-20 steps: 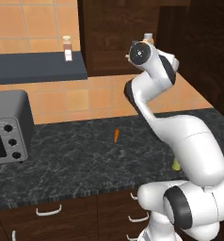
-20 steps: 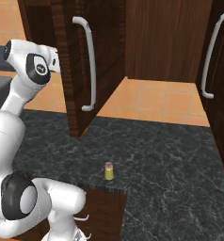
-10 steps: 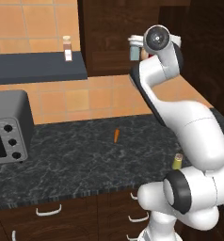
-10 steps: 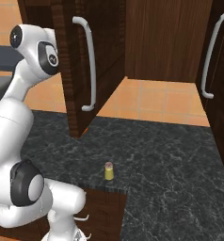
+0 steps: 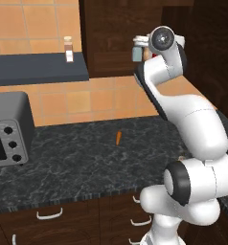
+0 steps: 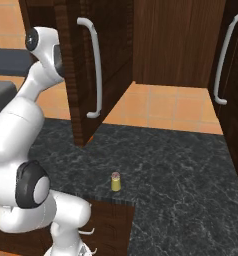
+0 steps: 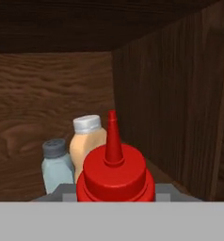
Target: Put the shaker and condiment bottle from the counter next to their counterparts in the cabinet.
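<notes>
Jaws grip the condiment bottle (image 7: 115,176) inside the cabinet (image 7: 170,94) — shaker (image 6: 115,181) on the counter (image 6: 181,170).

glossy red plastic condiment bottle (image 7: 115,176); wood-grain cabinet (image 7: 170,94)
</notes>
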Robot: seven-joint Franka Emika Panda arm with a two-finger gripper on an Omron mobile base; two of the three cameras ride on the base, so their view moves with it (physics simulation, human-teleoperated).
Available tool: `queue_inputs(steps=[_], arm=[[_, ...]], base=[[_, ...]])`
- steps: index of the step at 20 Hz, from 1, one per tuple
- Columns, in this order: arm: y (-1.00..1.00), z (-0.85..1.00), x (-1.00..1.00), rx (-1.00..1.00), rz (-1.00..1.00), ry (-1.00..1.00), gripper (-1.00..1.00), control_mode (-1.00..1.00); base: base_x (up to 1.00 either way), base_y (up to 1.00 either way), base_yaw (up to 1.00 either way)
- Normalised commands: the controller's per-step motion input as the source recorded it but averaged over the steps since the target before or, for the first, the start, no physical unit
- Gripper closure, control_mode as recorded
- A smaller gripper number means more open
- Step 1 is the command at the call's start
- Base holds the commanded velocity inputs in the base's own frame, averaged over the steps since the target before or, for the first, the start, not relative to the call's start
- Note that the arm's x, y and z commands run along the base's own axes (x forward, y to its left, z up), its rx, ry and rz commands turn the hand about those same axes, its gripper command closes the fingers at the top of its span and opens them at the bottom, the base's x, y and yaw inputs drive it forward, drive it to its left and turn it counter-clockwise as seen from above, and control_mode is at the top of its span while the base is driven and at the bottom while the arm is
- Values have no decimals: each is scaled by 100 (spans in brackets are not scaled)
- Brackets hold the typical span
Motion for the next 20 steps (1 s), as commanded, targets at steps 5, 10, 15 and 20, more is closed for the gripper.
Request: queue_inputs(steps=[5, 10, 15, 20], arm=[[-7, -8, 12, -1, 0, 7, 100, -100], [-7, -7, 7, -1, 0, 7, 100, -100], [-5, 0, 16, 0, 0, 0, 100, -100], [-15, 0, 32, 0, 0, 0, 100, -100]], base=[[0, 0, 0], [0, 0, 0], [0, 0, 0], [0, 0, 0]])
